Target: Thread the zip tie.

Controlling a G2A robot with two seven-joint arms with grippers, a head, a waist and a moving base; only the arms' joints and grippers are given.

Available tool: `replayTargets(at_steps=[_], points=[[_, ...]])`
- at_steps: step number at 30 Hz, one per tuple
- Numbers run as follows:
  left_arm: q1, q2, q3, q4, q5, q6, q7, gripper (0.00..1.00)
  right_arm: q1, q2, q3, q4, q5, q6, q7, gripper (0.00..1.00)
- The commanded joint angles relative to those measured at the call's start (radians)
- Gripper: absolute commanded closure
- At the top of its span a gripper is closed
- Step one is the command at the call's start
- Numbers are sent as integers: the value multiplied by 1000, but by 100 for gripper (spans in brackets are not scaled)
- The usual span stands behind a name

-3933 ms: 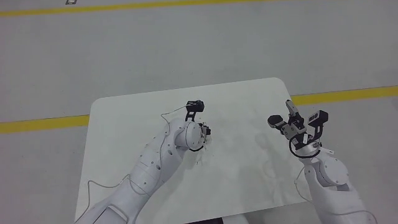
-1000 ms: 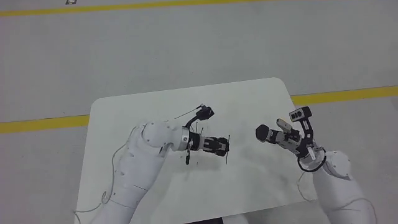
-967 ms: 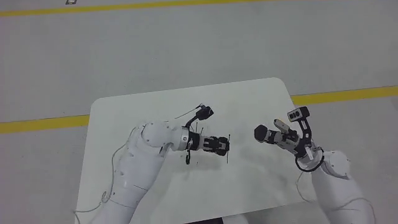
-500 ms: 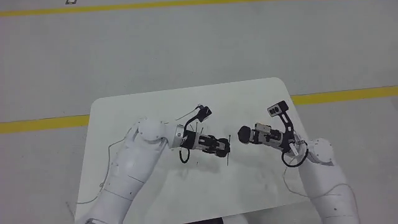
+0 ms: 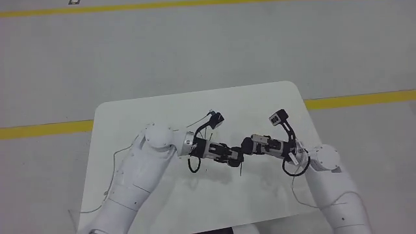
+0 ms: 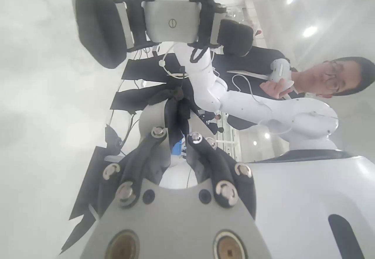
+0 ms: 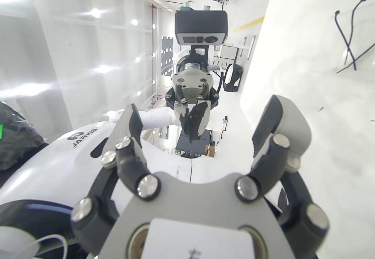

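Over the middle of the white table (image 5: 130,123), my left gripper (image 5: 234,155) is shut on a thin black zip tie (image 5: 240,164), which stands roughly upright. In the left wrist view its fingers (image 6: 171,113) are pressed together on the dark strap. My right gripper (image 5: 247,147) faces it tip to tip, almost touching, and is open with nothing between its fingers. The right wrist view shows my own wide-apart pads (image 7: 133,122) framing the left gripper (image 7: 192,121). In the left wrist view the right gripper (image 6: 165,32) stands open just ahead.
Spare black zip ties (image 7: 348,37) lie crossed on the table beyond the left gripper. The table's near edge (image 5: 260,222) is close below both arms. Grey floor with yellow lines (image 5: 195,3) surrounds the table.
My right gripper has swung left across the table, from near the right edge to right against the left gripper. The left gripper has kept the zip tie and barely shifted.
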Motion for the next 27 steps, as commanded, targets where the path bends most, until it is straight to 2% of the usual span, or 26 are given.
replayTargets(at_steps=[1, 4, 9, 13, 14, 19, 27], points=[[-1, 5, 0, 2, -12, 5, 2, 100, 5, 0, -8, 3, -2, 0, -4, 52], [0, 14, 3, 1, -12, 13, 9, 100, 5, -1, -13, -7, 1, 0, 1, 66], [-4, 29, 13, -8, 2, 37, 23, 100, -5, -1, 2, -39, -27, 0, 7, 70], [-10, 38, 24, -9, 2, 56, 29, 100, -14, -2, 11, -52, -38, 0, 10, 79], [-11, 40, 26, -9, -1, 58, 31, 100, -15, -3, 13, -53, -39, 0, 11, 85], [-21, 51, 43, -3, -8, 71, 35, 100, -18, -5, 20, -59, -56, 0, 22, 87], [-37, 63, 77, 10, -25, 83, 40, 100, -19, -9, 23, -61, -76, 0, 23, 80]])
